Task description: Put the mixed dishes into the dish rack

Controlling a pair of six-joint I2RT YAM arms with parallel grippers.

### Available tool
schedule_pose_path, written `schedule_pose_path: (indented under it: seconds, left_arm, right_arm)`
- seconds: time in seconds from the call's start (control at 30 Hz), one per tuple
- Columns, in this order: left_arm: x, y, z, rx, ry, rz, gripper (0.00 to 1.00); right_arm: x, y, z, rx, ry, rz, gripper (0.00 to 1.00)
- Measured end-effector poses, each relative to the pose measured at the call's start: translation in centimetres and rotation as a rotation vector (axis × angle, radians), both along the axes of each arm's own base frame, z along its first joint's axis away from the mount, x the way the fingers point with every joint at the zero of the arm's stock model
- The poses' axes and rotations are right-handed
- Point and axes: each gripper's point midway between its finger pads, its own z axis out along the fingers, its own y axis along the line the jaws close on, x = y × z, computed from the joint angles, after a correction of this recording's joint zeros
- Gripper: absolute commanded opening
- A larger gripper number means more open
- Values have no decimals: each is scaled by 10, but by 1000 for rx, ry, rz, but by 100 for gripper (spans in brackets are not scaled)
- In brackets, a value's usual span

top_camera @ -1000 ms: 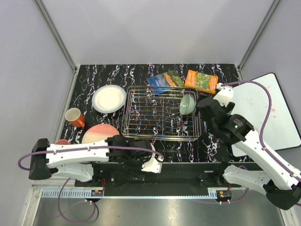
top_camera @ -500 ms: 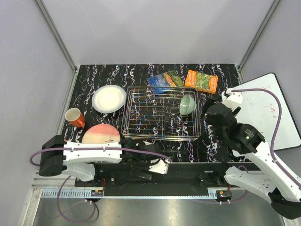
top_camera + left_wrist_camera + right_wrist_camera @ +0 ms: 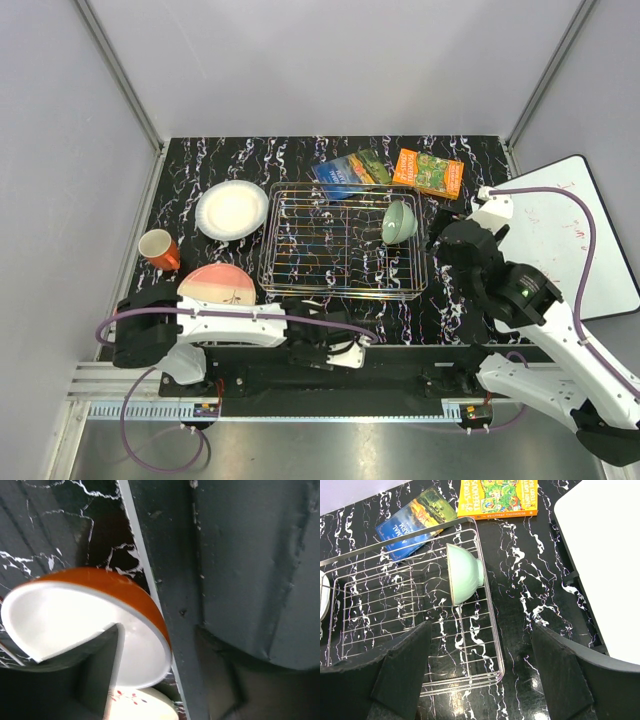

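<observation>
Orange-outside cream bowl [image 3: 107, 587] is overlapped by one finger [image 3: 100, 672] of the left end effector [image 3: 338, 352], closure indiscernible; right end effector [image 3: 480, 630] is spread wide.

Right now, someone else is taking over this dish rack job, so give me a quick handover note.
Right gripper: open, empty, by the right end of the rack.
Left gripper: low at the near edge of the table, opening unclear.
Done: green bowl on edge in the rack.
Left: white plate, pink plate and orange bowl, the plates on the table left of the rack, the bowl in front of it.
</observation>
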Motion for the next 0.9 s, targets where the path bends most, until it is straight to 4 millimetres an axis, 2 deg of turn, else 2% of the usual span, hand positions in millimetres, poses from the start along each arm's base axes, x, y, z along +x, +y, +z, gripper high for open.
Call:
schedule_pose_path:
  seconds: [0.07,0.17,0.3,0.33,0.57,0.67,0.73,0.83,0.9]
  left_arm:
    - [2,-2,-4,6,-6,10,46]
    - [4,-4,-6,3,-18,29,36]
    - [7,-10,-6,-22,-37,59,5]
    - [8,-10,-7,-25,-41,69,0]
    - [11,-19,2,-48,-55,94,0]
    - [5,-33,25,-72,-9,90,0]
    - [-4,-49,49,-118,53,67,0]
    - [-17,-73,96,-202,138,23,0]
    - [-23,-92,139,-298,188,4,0]
  right_arm:
    - [-1,-1,1,2,-4,1,87]
    - [-1,-2,4,8,-13,2,86]
    - [-3,-3,6,13,-20,3,86]
    - [-3,-3,6,14,-22,3,85]
    - [-3,-3,5,10,-20,4,84]
    - [-2,-3,3,2,-14,6,83]
    - [-2,-2,2,-5,-9,7,75]
    - [-1,-2,1,-14,-6,7,74]
    - [-1,-4,1,-16,-8,-1,80]
